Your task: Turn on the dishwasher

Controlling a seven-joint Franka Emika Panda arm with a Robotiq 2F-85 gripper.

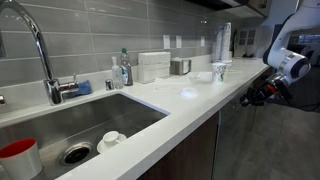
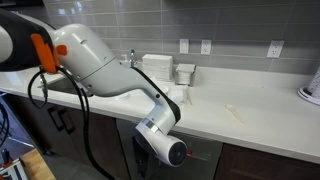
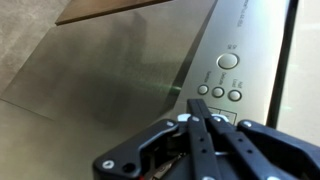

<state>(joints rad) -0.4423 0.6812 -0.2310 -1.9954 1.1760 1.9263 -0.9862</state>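
Note:
The dishwasher fills the wrist view as a grey brushed-metal front. Its control strip carries one large round button and three small round buttons in a row. My gripper is shut with nothing in it. Its joined black fingertips point at the strip just below the small buttons; I cannot tell whether they touch. In an exterior view the gripper sits at the white counter's front edge, over the dark front below. In an exterior view the arm's wrist hides the fingers.
A white countertop carries a soap bottle, white boxes, a cup stack and a bowl. A sink with a faucet holds a white cup and a red cup.

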